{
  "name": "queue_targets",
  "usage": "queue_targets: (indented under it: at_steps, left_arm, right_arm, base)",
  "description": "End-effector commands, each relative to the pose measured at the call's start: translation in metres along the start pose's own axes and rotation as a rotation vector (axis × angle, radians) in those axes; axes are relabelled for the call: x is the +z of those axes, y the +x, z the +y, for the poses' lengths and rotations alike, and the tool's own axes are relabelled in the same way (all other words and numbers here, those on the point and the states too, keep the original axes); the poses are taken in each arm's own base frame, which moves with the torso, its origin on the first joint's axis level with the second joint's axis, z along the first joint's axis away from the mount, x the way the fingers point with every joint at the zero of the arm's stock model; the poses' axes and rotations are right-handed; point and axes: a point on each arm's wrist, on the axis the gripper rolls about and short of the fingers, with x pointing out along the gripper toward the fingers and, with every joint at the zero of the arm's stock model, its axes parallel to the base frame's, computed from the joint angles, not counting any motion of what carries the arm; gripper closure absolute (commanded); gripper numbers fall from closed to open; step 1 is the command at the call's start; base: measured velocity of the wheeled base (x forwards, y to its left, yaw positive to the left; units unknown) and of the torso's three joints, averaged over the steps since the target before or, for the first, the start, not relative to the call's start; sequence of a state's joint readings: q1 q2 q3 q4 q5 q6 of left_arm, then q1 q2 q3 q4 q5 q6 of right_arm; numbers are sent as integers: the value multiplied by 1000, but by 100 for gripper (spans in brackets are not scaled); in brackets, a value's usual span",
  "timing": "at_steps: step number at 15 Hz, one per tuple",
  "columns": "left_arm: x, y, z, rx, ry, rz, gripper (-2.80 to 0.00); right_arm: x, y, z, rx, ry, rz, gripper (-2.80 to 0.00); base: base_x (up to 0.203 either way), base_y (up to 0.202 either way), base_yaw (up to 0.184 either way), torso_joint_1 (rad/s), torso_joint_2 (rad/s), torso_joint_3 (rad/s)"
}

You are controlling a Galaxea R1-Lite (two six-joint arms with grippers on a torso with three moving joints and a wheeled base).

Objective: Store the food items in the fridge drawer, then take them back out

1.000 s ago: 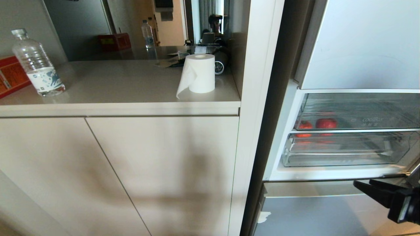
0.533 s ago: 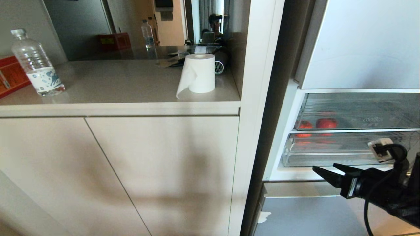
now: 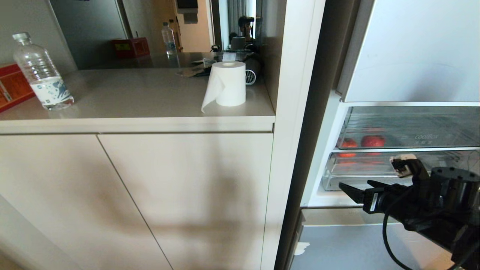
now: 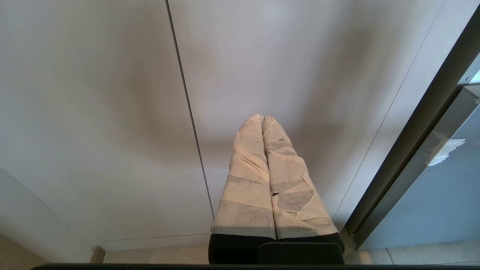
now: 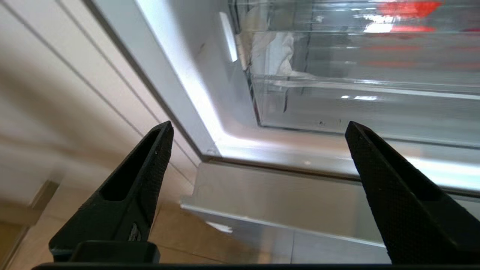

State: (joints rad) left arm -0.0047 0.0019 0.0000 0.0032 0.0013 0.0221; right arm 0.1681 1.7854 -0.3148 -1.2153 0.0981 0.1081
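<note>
Clear plastic fridge drawer [image 3: 408, 127] is pushed in, with the tangerine [image 3: 348, 143] and apple [image 3: 373, 141] side by side at its left end. My right gripper [image 3: 356, 189] is empty, fingers spread wide, below and in front of the lower clear compartment [image 3: 375, 172]. My left gripper [image 4: 262, 119] is parked facing the cabinet door [image 4: 93, 112], taped fingers pressed together

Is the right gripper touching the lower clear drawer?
Apart. In the right wrist view the right gripper is open, with fridge frame visible between its fingertips and the lower clear drawer.
</note>
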Motion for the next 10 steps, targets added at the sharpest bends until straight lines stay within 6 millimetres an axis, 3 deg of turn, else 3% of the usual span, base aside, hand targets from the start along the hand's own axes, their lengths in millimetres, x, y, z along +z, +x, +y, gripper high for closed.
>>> queue_targets:
  at_steps: [1,6,10]
  left_arm:
    - [0,0,0,0,1,1,0]
    - [0,0,0,0,-1,1,0]
    - [0,0,0,0,0,1,0]
  right_arm:
    - [-5,13,-1,-6,2,16,-280]
    - [-1,32,-3,-69,0,-7,-280]
    - [4,42,7,-90,-8,-37,-280]
  base:
    - [0,0,0,0,0,0]
    - [0,0,0,0,0,0]
    - [0,0,0,0,0,0]
